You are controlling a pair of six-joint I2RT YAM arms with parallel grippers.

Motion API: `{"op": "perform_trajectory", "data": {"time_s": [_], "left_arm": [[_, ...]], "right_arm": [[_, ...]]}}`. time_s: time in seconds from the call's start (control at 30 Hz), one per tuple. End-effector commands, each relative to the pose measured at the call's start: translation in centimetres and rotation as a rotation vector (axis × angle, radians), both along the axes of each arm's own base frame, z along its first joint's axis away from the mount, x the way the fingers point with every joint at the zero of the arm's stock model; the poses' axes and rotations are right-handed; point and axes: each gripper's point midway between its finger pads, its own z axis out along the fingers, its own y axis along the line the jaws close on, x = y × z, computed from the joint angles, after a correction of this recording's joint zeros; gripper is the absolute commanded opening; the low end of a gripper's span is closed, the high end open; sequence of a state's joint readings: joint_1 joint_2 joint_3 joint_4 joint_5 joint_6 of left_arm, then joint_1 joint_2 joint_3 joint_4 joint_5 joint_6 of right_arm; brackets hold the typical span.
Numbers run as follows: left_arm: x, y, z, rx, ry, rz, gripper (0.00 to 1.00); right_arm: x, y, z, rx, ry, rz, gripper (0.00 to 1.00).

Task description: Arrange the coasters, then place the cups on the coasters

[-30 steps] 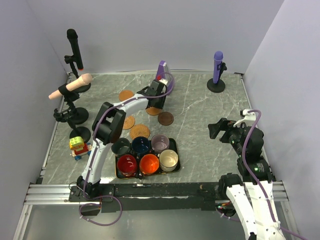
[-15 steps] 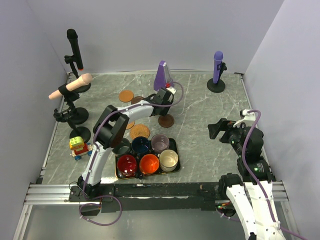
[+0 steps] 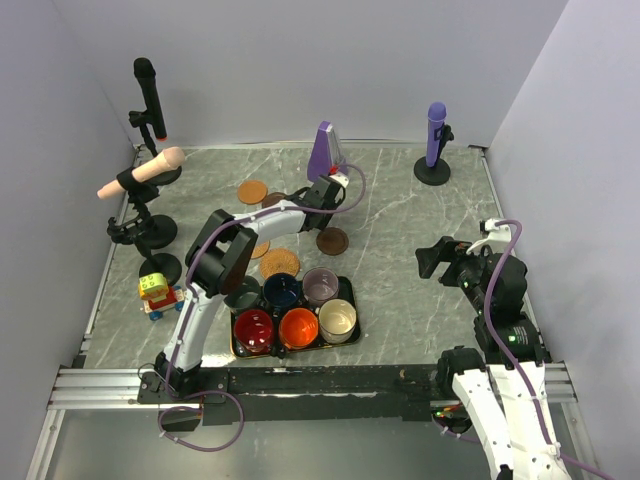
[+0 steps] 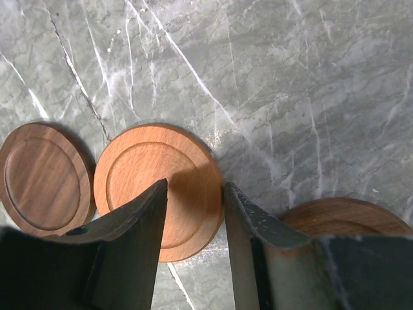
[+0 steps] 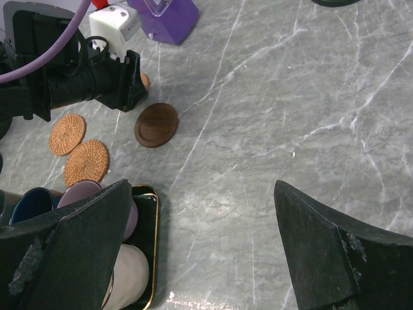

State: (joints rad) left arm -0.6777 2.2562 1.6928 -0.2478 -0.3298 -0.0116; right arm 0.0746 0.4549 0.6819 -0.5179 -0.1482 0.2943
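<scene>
My left gripper (image 4: 195, 188) (image 3: 326, 200) hangs open just above a light orange coaster (image 4: 151, 174) lying flat on the table, its fingertips over the disc's right part. A darker brown coaster (image 4: 42, 177) lies to its left and another (image 4: 342, 216) to its right. Two woven coasters (image 5: 67, 134) (image 5: 86, 161) and a dark brown one (image 3: 332, 240) lie near the tray. Red (image 3: 253, 328), orange (image 3: 298, 325), cream (image 3: 337, 320), lilac (image 3: 320, 285), navy (image 3: 282, 290) and dark green-grey (image 3: 242, 293) cups stand in the black tray (image 5: 144, 230). My right gripper (image 5: 201, 187) (image 3: 430, 260) is wide open over bare table, right of the tray.
A purple wedge-shaped object (image 3: 322, 150) stands just behind the left gripper. A purple microphone (image 3: 436, 130) stands at the back right, and black (image 3: 148, 95) and pink (image 3: 140, 176) microphones stand on stands at the left. A small toy (image 3: 155, 292) lies left of the tray.
My left gripper has turned a little but barely shifted, and now covers the orange coaster in the top view. The right arm has not moved.
</scene>
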Motion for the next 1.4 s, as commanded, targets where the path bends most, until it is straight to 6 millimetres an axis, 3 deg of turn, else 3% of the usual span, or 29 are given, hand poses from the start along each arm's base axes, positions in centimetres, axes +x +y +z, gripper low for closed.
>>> {"op": "perform_trajectory", "data": {"time_s": [0.0,0.2,0.4,0.5,0.67,0.8,1.0,1.2,1.3,1.37], "left_arm": [[0.9,-0.3,0.9,0.013,-0.046,-0.015,0.46],[0.9,-0.8,2.0,-0.021,-0.053,-0.020,0.48],[0.8,-3.1,7.3,-0.145,-0.098,-0.038,0.55],[0.4,-3.9,11.0,-0.200,-0.135,-0.046,0.75],[-1.8,-3.0,15.1,-0.296,-0.137,-0.019,0.90],[-4.8,0.1,17.1,-0.337,-0.134,0.048,0.99],[-8.5,6.1,15.8,-0.413,0.001,0.133,0.99],[-6.4,15.1,12.8,-0.468,0.057,0.353,0.96],[-5.2,17.6,11.2,-0.448,0.051,0.417,0.89],[-4.9,18.2,11.0,-0.427,0.052,0.443,0.86]], "right_arm": [[0.1,-0.1,0.4,-0.001,-0.020,-0.001,0.97],[0.0,-0.1,0.5,0.001,-0.023,-0.003,0.97],[0.1,0.2,1.0,0.009,-0.032,0.011,0.97],[0.2,0.1,1.1,-0.012,-0.015,0.014,0.98],[0.0,0.5,1.8,-0.002,-0.008,0.036,0.96],[0.0,0.7,1.8,-0.009,0.023,0.049,0.88],[1.8,2.7,0.5,-0.071,0.138,0.092,0.83],[7.2,6.6,-2.8,-0.150,0.214,0.102,0.76],[10.1,9.0,-4.8,-0.176,0.228,0.143,0.69],[11.6,10.4,-5.4,-0.182,0.277,0.177,0.67]]}}
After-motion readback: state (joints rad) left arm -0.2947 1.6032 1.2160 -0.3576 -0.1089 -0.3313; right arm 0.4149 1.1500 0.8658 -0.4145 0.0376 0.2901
